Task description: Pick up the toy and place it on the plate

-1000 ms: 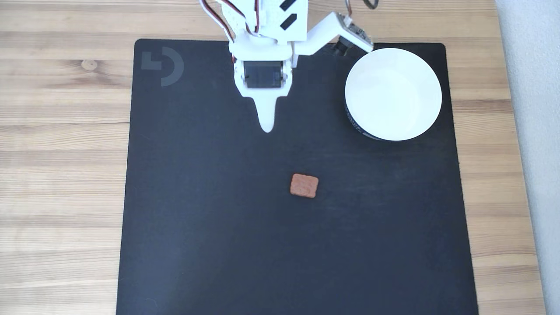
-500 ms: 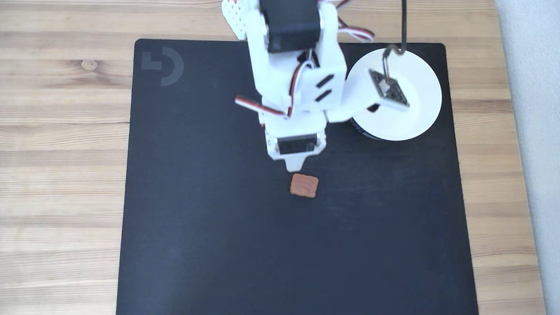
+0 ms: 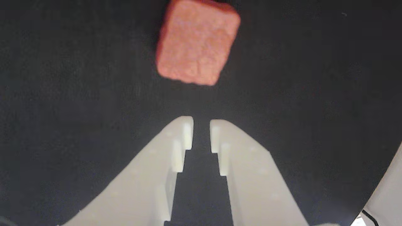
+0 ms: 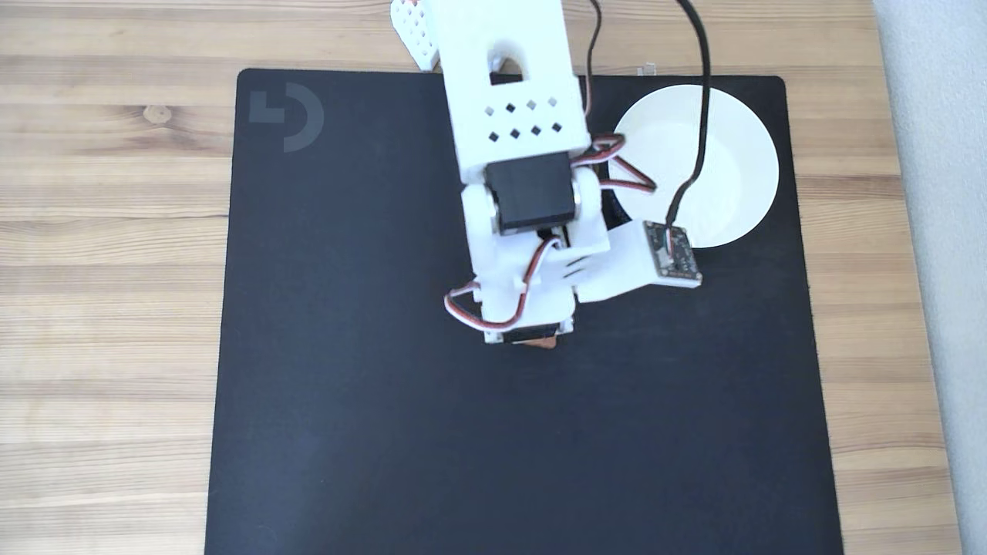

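Counter (image 4: 108, 308) of pale wood carries a black mat (image 4: 347, 432), which gives one dark, even field under everything the task needs. Behind the tool and off to its side in the fixed view sits the plate (image 4: 732, 154), a white shallow dish near the mat's far corner, partly crossed by the arm's cables; it lies well apart from the working spot, so the approach is unobstructed. White arm (image 4: 513, 116) reaches out over the mat's middle and bends steeply down, which puts the wrist almost directly above the target and hides nearly all of it from above.

In the wrist view the tool (image 3: 201, 124) shows its two white fingers drawn nearly together, only a narrow slit between the tips, and nothing gripped. Just ahead of those tips, flat on the mat and clear of them, lies the toy (image 3: 197, 42), a rough reddish-brown block. Judging by this, the slit looks too narrow for the block, so widening seems needed before descent.
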Robot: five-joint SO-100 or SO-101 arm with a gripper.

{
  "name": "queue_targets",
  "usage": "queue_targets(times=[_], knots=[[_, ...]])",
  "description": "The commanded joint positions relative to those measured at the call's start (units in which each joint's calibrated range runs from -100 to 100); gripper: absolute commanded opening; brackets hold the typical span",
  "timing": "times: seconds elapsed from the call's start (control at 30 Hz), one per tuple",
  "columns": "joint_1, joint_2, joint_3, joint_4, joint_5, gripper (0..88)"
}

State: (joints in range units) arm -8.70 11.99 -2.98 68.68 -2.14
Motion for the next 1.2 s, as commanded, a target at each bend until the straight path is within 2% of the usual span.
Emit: queue_targets(times=[0.0, 0.2, 0.8, 0.87, 0.93, 0.97, 1.17], knots=[[-0.5, 1.9, -4.7, 0.3, 0.2, 2.6], [-2.9, 5.6, -8.0, 0.4, 0.1, 2.6], [-2.5, 5.7, -8.2, 3.7, 0.1, 4.3], [-2.5, 5.7, -8.2, 3.8, 0.1, 9.9], [-2.5, 5.7, -8.2, 3.9, 0.4, 24.6], [-2.5, 5.7, -8.2, 3.9, 0.2, 27.8], [-2.8, 5.8, -9.4, 3.9, 0.1, 29.9]])
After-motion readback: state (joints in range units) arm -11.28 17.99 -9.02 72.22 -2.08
